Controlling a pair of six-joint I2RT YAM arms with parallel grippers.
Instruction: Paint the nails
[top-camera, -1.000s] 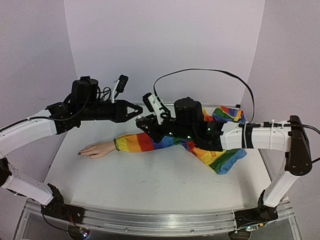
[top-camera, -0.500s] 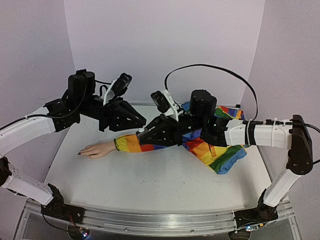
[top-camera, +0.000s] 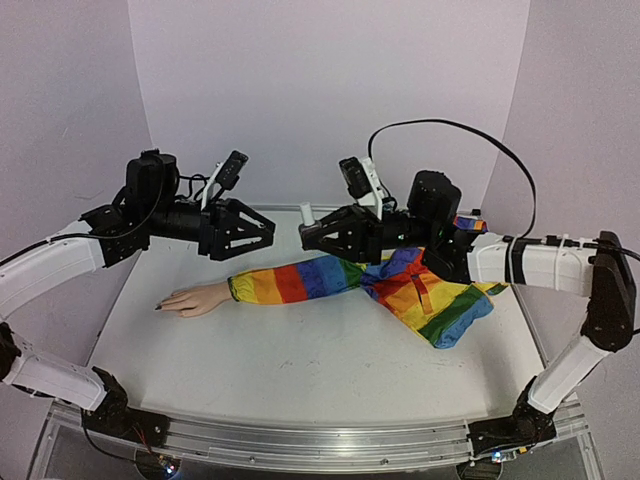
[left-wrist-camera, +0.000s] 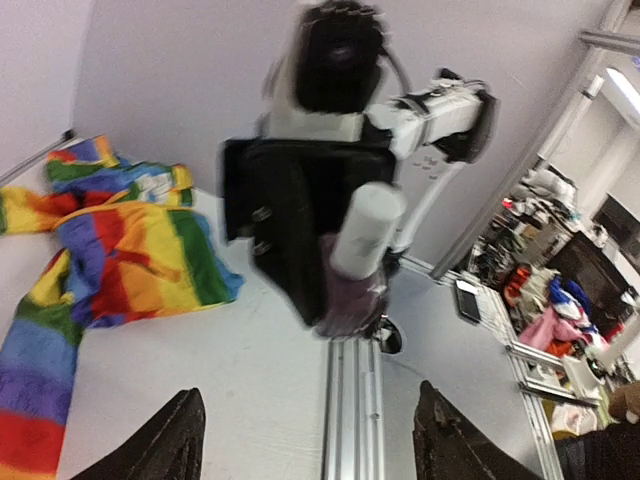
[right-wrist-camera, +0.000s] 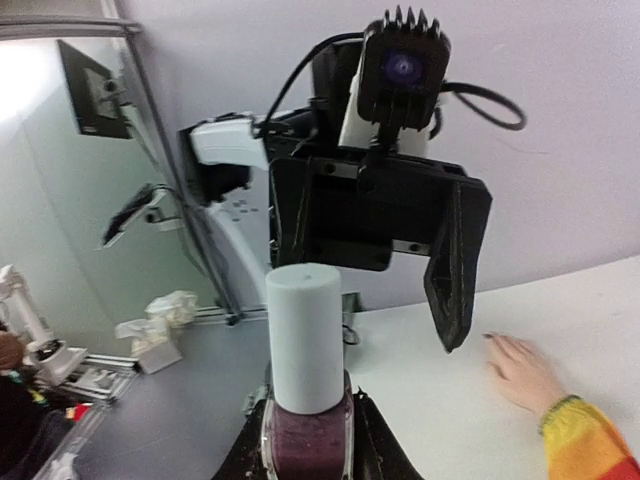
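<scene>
Above the mannequin hand (top-camera: 200, 298), seen from overhead, the left gripper (top-camera: 268, 232) gapes empty, facing the right gripper (top-camera: 305, 236), clamped on a polish bottle (top-camera: 307, 216); the nails (top-camera: 160, 306) sit at that hand's left end. Left wrist: the bottle's cap (left-wrist-camera: 365, 230) dead ahead. Right wrist: the nails look tiny and hard; the hand, likely light and slidable, wants steadying at its wrist.

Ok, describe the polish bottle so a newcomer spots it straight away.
Start at the rainbow-striped sleeve lying across the white table. Above it, the right gripper reaches toward the left gripper, holding the bottle upright. It alone has a dark purple body under a tall pale cylindrical cap.
</scene>
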